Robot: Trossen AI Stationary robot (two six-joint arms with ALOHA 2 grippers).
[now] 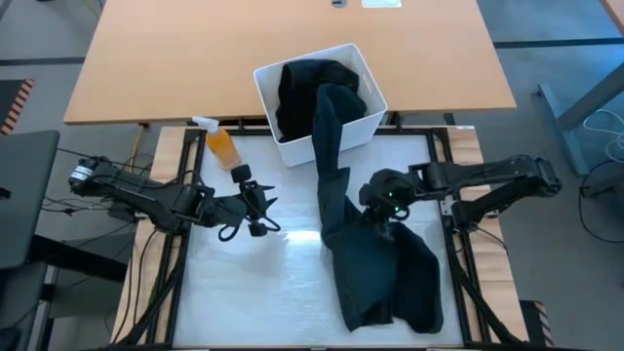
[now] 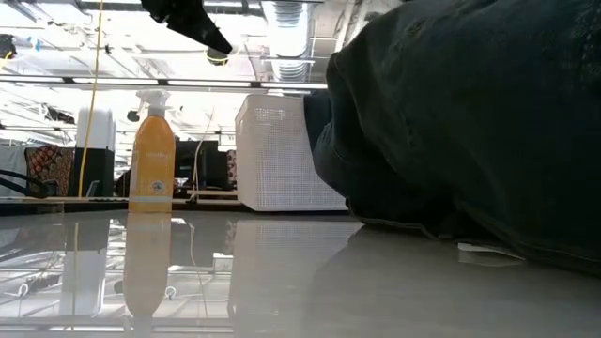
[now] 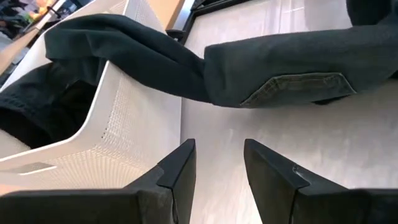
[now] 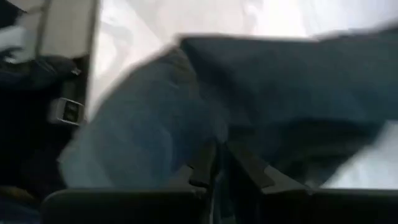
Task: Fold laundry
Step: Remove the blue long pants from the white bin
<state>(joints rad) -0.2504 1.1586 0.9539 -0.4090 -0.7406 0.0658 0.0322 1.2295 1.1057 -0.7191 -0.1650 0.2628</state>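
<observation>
No writing can be read anywhere; the spray bottle's (image 2: 152,160) label is too small to make out.

You see a long wooden desk (image 1: 292,54) standing beyond the white work table (image 1: 263,283), with grey floor (image 1: 561,29) on either side. Looking level across the table, ceiling ducts (image 2: 291,23) and bright strip lighting (image 2: 94,66) run over a cluttered room behind.
</observation>
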